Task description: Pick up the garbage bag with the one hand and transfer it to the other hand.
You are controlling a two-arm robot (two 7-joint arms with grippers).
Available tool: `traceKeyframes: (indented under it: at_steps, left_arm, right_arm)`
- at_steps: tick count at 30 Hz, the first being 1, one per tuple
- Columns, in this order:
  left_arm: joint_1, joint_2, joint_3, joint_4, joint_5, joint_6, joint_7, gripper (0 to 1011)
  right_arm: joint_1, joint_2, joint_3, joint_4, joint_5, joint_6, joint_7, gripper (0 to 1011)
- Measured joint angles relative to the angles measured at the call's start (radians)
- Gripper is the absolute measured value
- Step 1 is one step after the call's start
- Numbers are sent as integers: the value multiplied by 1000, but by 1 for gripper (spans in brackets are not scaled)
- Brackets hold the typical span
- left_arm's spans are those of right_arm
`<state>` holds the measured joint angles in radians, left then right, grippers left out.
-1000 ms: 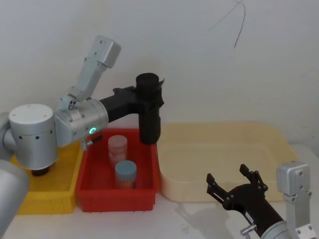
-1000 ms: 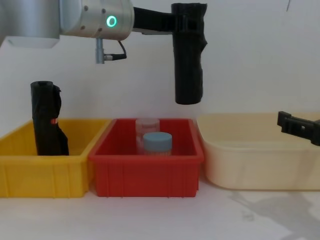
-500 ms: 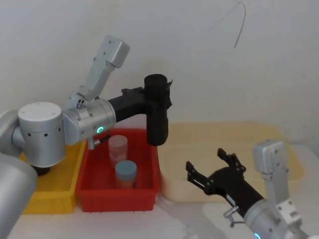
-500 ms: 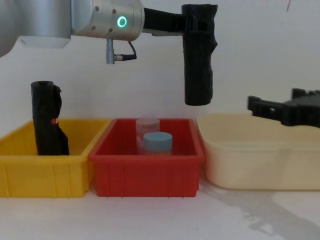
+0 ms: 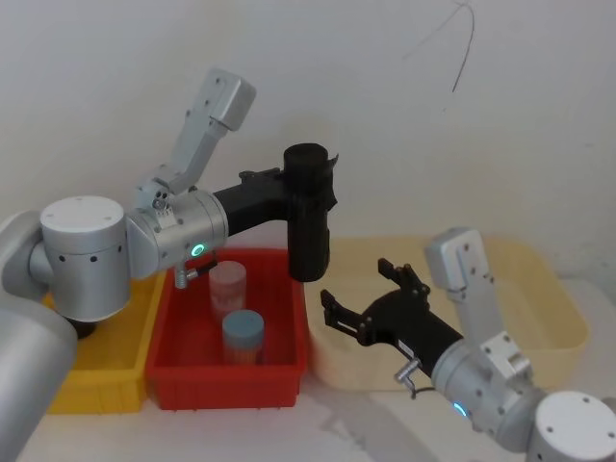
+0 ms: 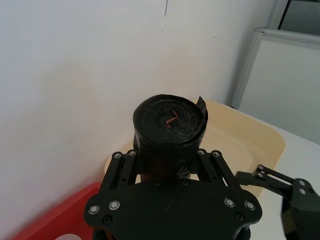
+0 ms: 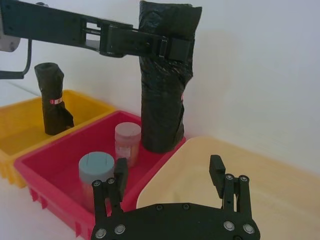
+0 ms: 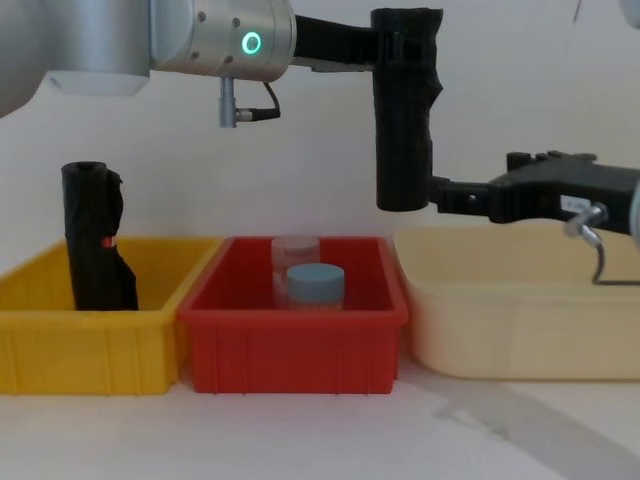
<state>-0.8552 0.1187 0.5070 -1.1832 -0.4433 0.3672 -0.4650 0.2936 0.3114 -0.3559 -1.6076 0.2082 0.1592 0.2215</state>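
Above the right edge of the red bin (image 5: 226,372), the garbage bag (image 5: 310,241) hangs upright in the air, clamped near its top by the left gripper (image 5: 302,191). The right gripper (image 5: 356,289), fingers spread apart, hovers over the cream tray (image 5: 544,289) just beside the bag's lower end.

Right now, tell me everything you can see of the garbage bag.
The garbage bag is a tall black roll of crinkled plastic film with a ragged flap at its top. It hangs upright above the back right corner of the red bin, clamped near its upper end by the fingers of the left gripper. The open right gripper is near its lower end.
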Motion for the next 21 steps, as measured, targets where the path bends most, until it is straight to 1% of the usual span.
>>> traceKeyframes:
  at_steps: [1, 10, 21]
  left_arm:
    - [0, 0, 0, 0, 0, 0, 0, 456]
    - [-2, -1, 1, 3, -1, 0, -1, 456]
    - [-3, -2, 2, 5, -1, -1, -2, 456]
  right_arm:
    - [16, -5, -5, 12, -5, 4, 3, 1001]
    - [86, -30, -27, 65, -31, 28, 18, 1001]
    - [134, -59, -44, 105, -61, 47, 17, 1001]
